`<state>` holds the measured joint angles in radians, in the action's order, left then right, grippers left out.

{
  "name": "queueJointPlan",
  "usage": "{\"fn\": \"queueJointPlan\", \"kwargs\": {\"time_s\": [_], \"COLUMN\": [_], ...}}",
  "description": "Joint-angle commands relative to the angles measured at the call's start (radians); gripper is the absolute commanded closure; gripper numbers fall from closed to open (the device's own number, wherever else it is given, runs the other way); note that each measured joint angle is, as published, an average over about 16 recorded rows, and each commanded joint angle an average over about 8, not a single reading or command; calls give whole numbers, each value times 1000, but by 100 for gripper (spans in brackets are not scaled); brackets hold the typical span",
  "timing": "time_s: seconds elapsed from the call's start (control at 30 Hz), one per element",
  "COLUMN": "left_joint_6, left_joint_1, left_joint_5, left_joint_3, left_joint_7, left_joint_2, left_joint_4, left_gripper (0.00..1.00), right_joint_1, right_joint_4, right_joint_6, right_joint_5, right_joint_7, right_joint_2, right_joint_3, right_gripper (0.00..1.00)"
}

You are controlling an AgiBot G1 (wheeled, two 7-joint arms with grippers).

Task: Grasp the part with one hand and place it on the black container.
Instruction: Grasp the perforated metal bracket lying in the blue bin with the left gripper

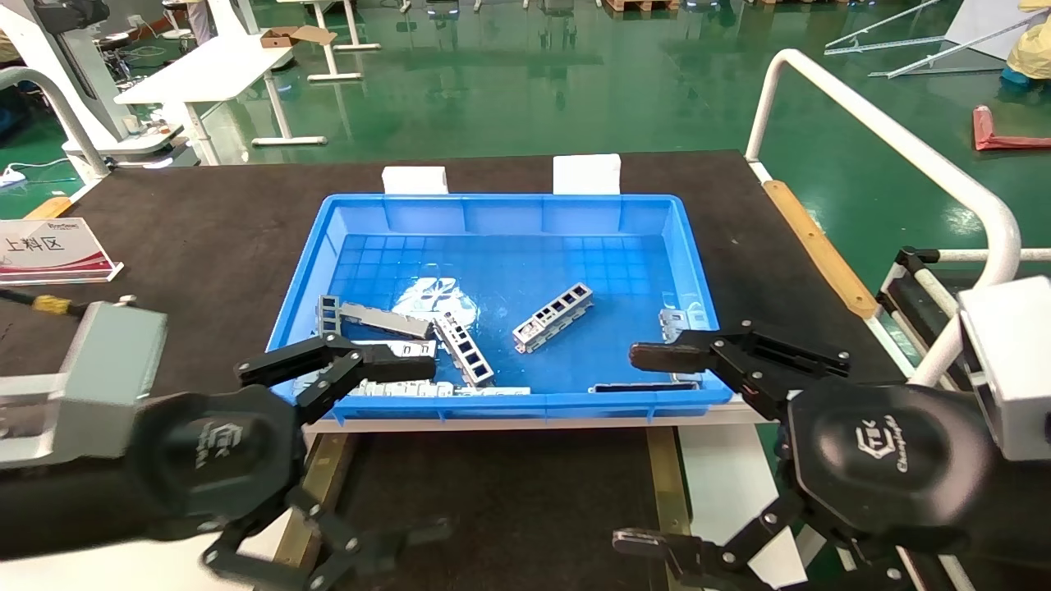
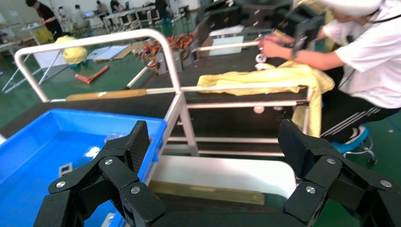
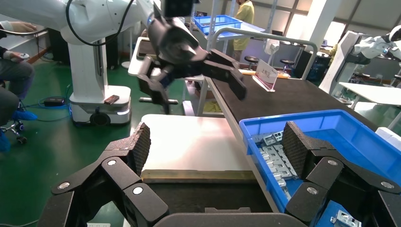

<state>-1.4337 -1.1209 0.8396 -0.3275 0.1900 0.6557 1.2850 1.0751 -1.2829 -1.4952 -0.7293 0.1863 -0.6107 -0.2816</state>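
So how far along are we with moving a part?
Nothing placed yet: the parts, such as the ladder-like part, lie in the blue bin. Left gripper and right gripper hover open and empty at its near edge. Grasping and placing on the black container remain.

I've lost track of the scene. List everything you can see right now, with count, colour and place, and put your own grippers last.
Bin: one, blue, on the black table mat.
Parts: several, silver-grey, on the bin floor; one lies alone mid-bin, others cluster by the near-left wall, exact count unclear.
Mat: one, black, under the bin.
Tray: one, black floor with brass rails, below the bin's near edge, nothing seen on it.
White blocks: two, behind the bin's far wall.
Sign: one, white and red, on the mat's left side.
Left gripper: black, open, at the bin's near-left corner.
Right gripper: black, open, at the bin's near-right corner.
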Motion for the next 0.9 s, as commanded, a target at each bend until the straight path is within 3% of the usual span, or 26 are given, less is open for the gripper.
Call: {"fn": "queueJointPlan", "kwargs": {"time_s": [0.03, 0.47, 0.9], "left_joint_6": [12, 118, 298], "left_joint_1": [-9, -98, -202], "left_joint_5": [22, 197, 367], "left_joint_3": [-9, -89, -166], "left_joint_7": [0, 8, 8], "left_joint_2": [10, 132, 333], "left_joint_4": [-4, -116, -320], "left_gripper": [0, 0, 0], "right_joint_1": [0, 0, 0], "right_joint_4": [0, 0, 0], "right_joint_6": [0, 0, 1], "right_joint_5": [0, 1, 1], "right_joint_7": [0, -1, -1], "right_joint_2": [0, 0, 1], "right_joint_3": [0, -1, -2], "right_gripper": [0, 0, 0]}}
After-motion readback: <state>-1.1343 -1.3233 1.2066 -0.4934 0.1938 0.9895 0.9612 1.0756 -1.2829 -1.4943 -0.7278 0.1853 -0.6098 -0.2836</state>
